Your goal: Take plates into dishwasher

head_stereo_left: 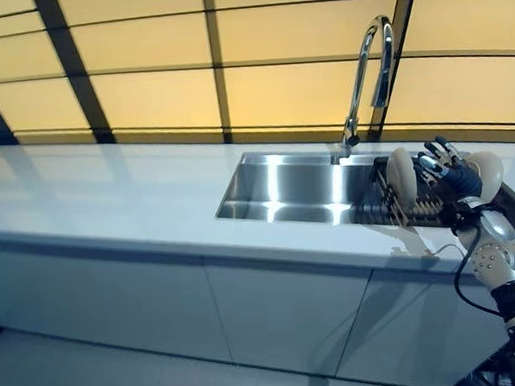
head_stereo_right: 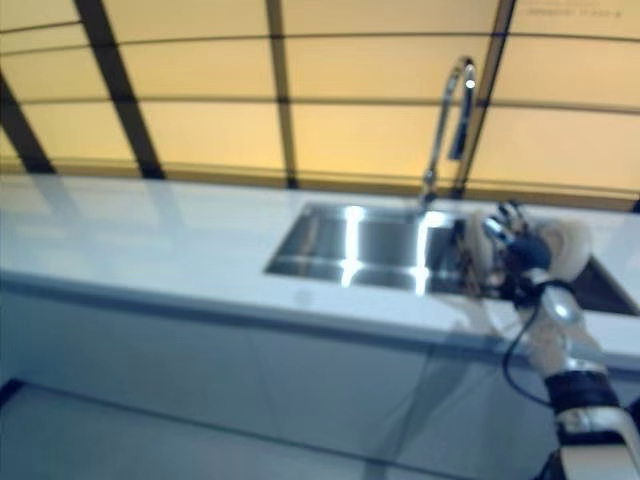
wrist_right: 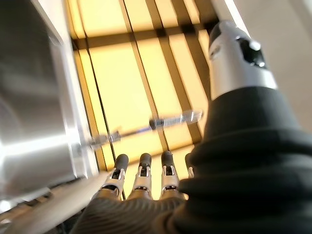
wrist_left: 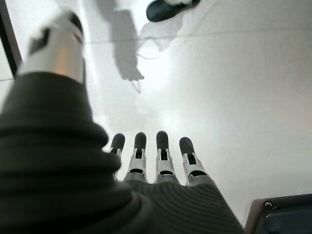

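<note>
The robot's right hand is up at the lower right of the head views, raised over the dark wire dish rack that stands in the right end of the steel sink; its own wrist view shows the fingers straight and spread with nothing between them and the thumb — it holds nothing. Two pale round plates stand on edge in that rack: one plate just to the left of the hand, the other plate just to its right and partly behind it, so the hand sits between them, though I cannot tell whether it touches either. The left hand shows only in its own wrist view, fingers straight and relaxed, hanging empty over pale floor. Behind the sink a tall curved chrome tap rises against yellow panels with dark bars, and the white worktop runs off to the left of the frame. Part of the open, dark dishwasher shows at the lower right edge of the left eye view. The plates look stiff, glazed and breakable, probably slick; I would take one by its upper rim, thumb on one face and fingers on the other, and lift it straight up out of the prongs.
</note>
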